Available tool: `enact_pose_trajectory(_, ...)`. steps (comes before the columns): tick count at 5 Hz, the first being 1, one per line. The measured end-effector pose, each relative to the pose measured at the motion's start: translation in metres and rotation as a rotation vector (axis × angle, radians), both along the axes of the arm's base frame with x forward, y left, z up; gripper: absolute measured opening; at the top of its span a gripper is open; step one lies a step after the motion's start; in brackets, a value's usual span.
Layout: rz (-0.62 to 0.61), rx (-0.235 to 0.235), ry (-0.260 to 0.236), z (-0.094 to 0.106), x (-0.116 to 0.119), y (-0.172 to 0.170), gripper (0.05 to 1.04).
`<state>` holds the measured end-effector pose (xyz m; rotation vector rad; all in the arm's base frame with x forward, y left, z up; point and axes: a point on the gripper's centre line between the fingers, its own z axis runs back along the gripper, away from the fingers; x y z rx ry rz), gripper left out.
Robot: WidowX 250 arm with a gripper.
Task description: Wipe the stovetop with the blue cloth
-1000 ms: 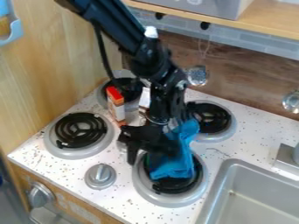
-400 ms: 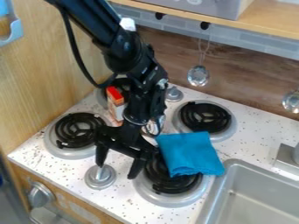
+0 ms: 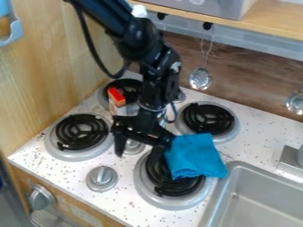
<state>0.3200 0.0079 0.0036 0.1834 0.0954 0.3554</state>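
Note:
The black gripper [image 3: 137,153] hangs over the middle of the stovetop, its two fingers spread apart with nothing between them. One finger is beside the left edge of a blue cloth [image 3: 196,156]; whether they touch I cannot tell. The cloth lies folded over the upper right part of the front right burner [image 3: 151,188], with its lower right corner close to the sink. A small box with a red-orange top [image 3: 116,98] stands behind the gripper, by the back left burner, partly hidden by the arm.
Black coil burners sit at left [image 3: 80,132], at back right [image 3: 208,119] and behind the arm. A silver knob [image 3: 102,178] is at the front. The metal sink [image 3: 228,195] is at lower right, and a strainer spoon [image 3: 200,79] hangs on the back wall.
The gripper was over a bunched cloth, then moved left and opened clear of it; since then it has shifted slightly up and right. The cloth has spread out toward the right.

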Motion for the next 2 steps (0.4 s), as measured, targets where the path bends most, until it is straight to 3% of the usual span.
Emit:
enact_pose_trajectory(1,-0.047,-0.015,-0.035,0.012,0.030,-0.023,1.001)
enact_pose_trajectory(2,-0.078,-0.011,-0.020,-0.001,0.057,-0.039,1.001)
